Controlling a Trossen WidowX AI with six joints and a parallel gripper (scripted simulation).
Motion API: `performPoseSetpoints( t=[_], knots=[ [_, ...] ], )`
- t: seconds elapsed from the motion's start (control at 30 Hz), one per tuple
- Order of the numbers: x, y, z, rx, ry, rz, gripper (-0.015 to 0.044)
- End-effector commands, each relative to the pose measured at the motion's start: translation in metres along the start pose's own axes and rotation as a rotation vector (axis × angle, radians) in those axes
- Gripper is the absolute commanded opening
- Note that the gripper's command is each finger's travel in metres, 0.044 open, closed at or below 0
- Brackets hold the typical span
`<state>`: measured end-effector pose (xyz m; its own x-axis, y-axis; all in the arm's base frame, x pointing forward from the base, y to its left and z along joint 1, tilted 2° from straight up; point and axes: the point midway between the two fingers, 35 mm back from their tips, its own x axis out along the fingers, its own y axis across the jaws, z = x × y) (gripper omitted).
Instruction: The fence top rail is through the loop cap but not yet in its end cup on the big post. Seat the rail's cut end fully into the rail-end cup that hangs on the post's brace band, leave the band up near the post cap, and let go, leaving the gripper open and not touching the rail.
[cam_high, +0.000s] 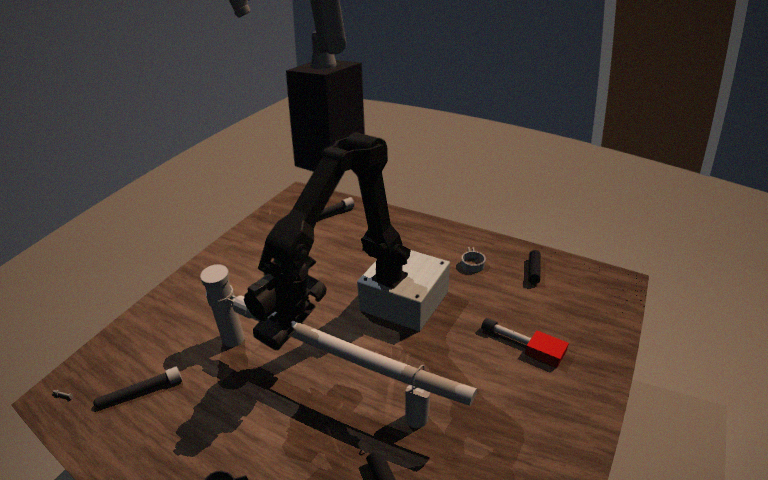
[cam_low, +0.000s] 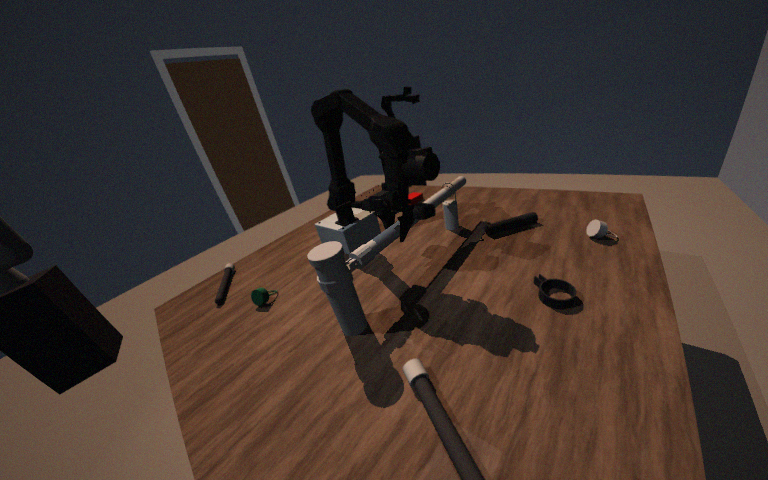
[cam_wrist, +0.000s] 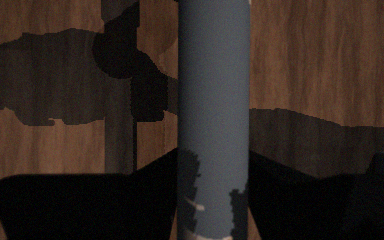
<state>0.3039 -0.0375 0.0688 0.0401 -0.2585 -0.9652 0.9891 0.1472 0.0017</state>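
Wood surface (cam_high: 577, 396): your jaws grip the rail (cam_high: 362, 353); push toward nine o'clock crookedly and it jams at the cup (cam_high: 240, 305).

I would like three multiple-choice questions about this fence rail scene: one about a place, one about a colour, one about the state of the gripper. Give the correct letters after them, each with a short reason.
1. Where does the loop cap post stand, seen from the top?
A. Under the rail, near its far end
B. On the white arm base
C. Beside the door

2. What colour is the block on the short handle?
A. Green
B. Red
C. Yellow

3. What is the state of the gripper?
A. Open, far above the rail
B. Shut on nothing
C. Shut on the rail

Answers: 1 A, the short post sits below the rail's end away from the big post. 2 B, it shows bright red. 3 C, the wrist view shows the rail between the dark fingers.
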Motion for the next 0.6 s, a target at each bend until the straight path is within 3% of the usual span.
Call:
performPoseSetpoints(
  t=[0.0,0.03,0.37,0.57],
  knots=[
    [0.0,0.0,0.0,0.0,0.0,0.0,0.0],
    [0.0,0.0,0.0,0.0,0.0,0.0,0.0],
    [-0.001,0.0,-0.001,0.0,0.0,0.0,0.0263],
    [-0.021,0.001,-0.013,0.0,0.002,0.0,0.042]
  ],
)
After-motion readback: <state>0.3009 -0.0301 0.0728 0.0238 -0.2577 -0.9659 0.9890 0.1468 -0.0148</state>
